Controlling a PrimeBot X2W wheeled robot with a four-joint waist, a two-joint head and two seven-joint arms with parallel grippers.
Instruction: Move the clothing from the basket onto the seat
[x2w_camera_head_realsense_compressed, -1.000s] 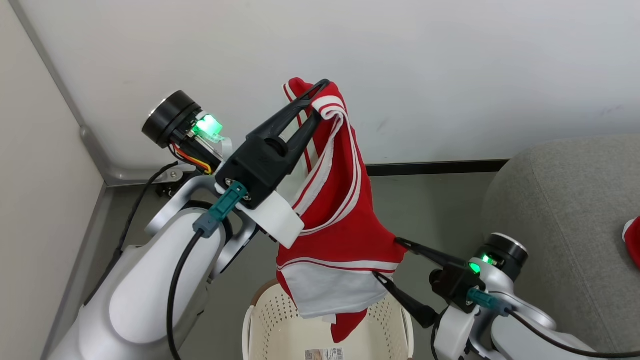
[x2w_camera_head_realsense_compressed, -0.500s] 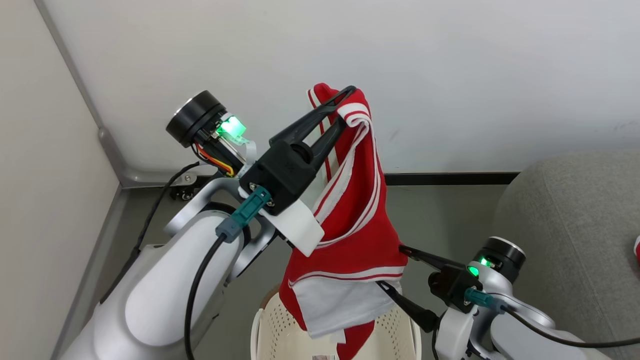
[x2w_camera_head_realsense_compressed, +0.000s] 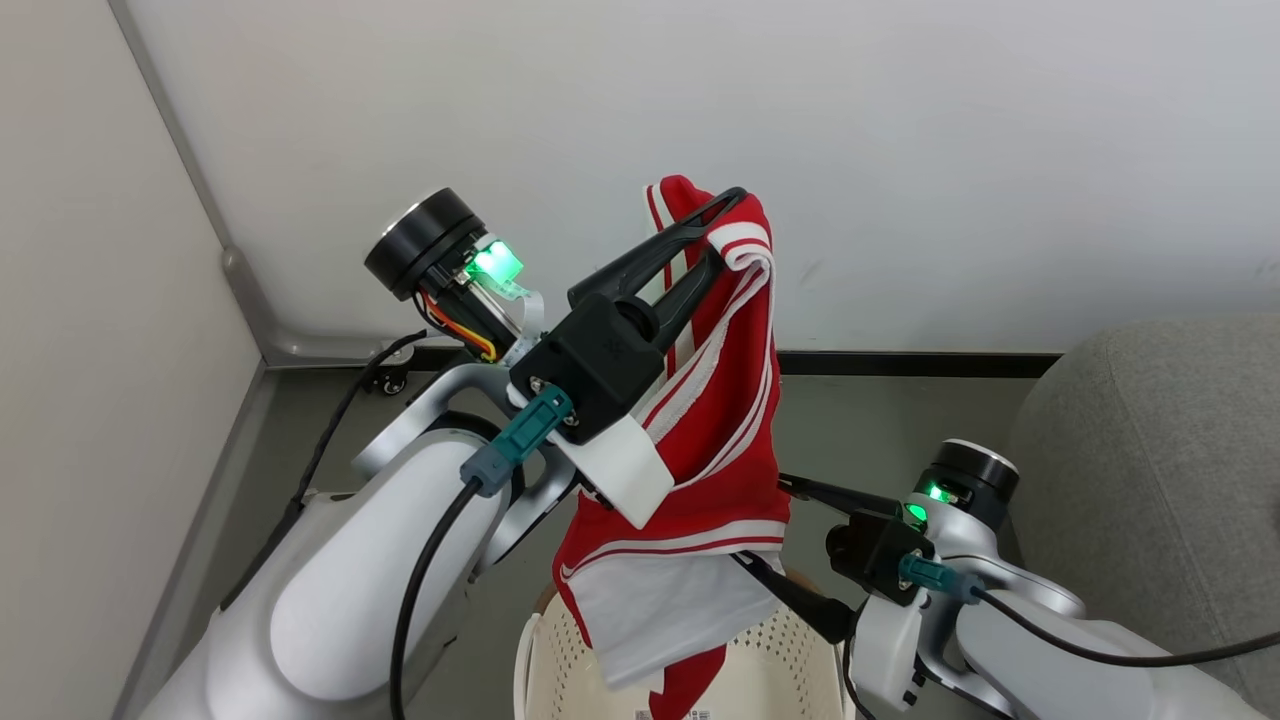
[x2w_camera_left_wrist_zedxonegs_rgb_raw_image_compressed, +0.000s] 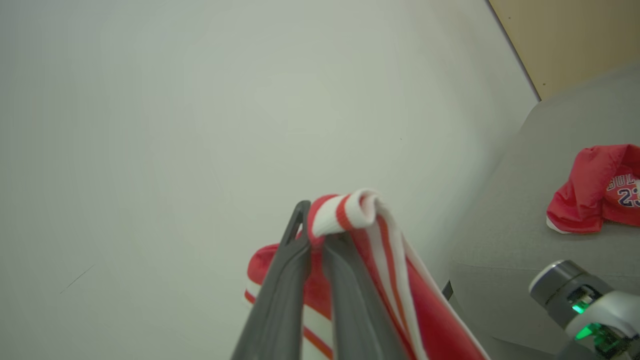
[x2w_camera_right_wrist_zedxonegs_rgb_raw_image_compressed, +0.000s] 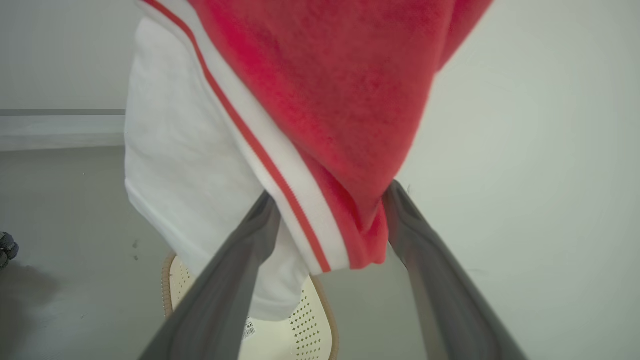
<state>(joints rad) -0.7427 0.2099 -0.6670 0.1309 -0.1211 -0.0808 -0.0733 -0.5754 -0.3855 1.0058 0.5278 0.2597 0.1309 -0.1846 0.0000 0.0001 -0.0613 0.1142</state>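
Note:
A red garment of the clothing (x2w_camera_head_realsense_compressed: 725, 450), with white stripes and a white panel, hangs from my left gripper (x2w_camera_head_realsense_compressed: 728, 222), which is shut on its striped edge high above the basket (x2w_camera_head_realsense_compressed: 785, 655). The pinched fold shows in the left wrist view (x2w_camera_left_wrist_zedxonegs_rgb_raw_image_compressed: 350, 215) at the left gripper's tips (x2w_camera_left_wrist_zedxonegs_rgb_raw_image_compressed: 314, 239). My right gripper (x2w_camera_head_realsense_compressed: 766, 524) stands open, its fingers on either side of the garment's lower hem (x2w_camera_right_wrist_zedxonegs_rgb_raw_image_compressed: 320, 220). The cream basket (x2w_camera_right_wrist_zedxonegs_rgb_raw_image_compressed: 305, 325) lies below. Another red garment (x2w_camera_left_wrist_zedxonegs_rgb_raw_image_compressed: 595, 187) with "23" lies on the grey seat (x2w_camera_left_wrist_zedxonegs_rgb_raw_image_compressed: 500, 235).
The grey seat (x2w_camera_head_realsense_compressed: 1150, 450) fills the right side. A white wall with a dark skirting (x2w_camera_head_realsense_compressed: 920, 362) stands behind, and a side wall closes the left. Grey floor (x2w_camera_head_realsense_compressed: 880, 430) lies between basket and seat. A cable and a small castor (x2w_camera_head_realsense_compressed: 392, 380) sit in the corner.
The head view has shifted, so the scene sits further right. The left gripper still holds the garment aloft. The right gripper has come slightly closer around the lower hem.

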